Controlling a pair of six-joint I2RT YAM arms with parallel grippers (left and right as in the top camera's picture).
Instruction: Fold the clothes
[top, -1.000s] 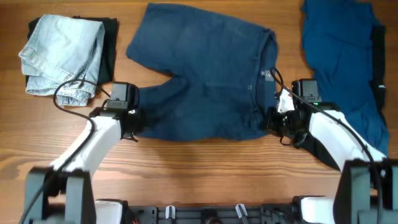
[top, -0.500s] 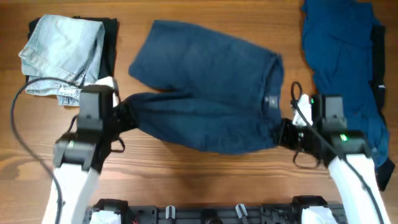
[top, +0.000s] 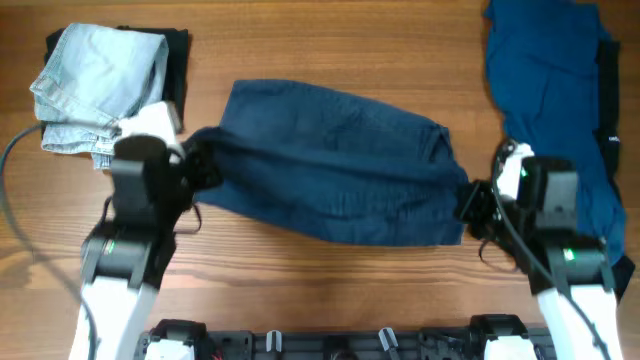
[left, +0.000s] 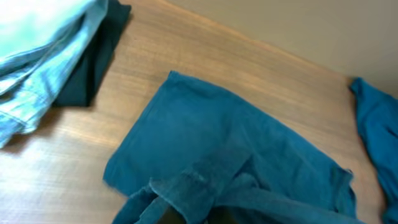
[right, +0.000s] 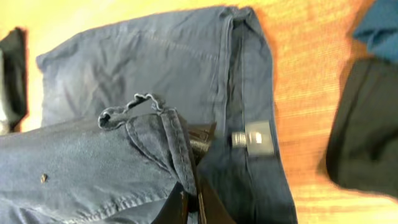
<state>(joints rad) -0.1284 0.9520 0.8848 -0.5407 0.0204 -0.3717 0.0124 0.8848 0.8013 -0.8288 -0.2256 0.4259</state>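
**A:** Wood-grain worktop (top: 320, 290), warm brown, boards running left to right. What have the fingers got?

**B:** Both pairs are clamped tight on the navy garment (top: 330, 170). The left fingers (top: 200, 168) pinch its left end. The right fingers (right: 191, 202) pinch its right end at a stitched edge.

**A:** Which way does it lie?

**B:** Its long axis runs left to right across the middle of the worktop, waistband right, leg end left. One layer is gathered up between the two grips, and a flatter layer spreads behind it on the far side.

**A:** Anything hard to make out?

**B:** In the left wrist view the fingers are only a dark shape at the lower edge, under bunched cloth. I cannot tell whether the raised layer touches the wood.

**A:** Fabric?

**B:** A soft woven cloth with double-stitched seams, and a small metal fastener (right: 252, 138) at the waistband.

**A:** And farther out?

**B:** Far left, a crumpled pale denim piece (top: 100, 90) lies on a black piece (top: 178, 60). Far right, a medium-blue piece (top: 545, 80) is cut off by the frame, with a black strip (top: 608, 70) along its right side.
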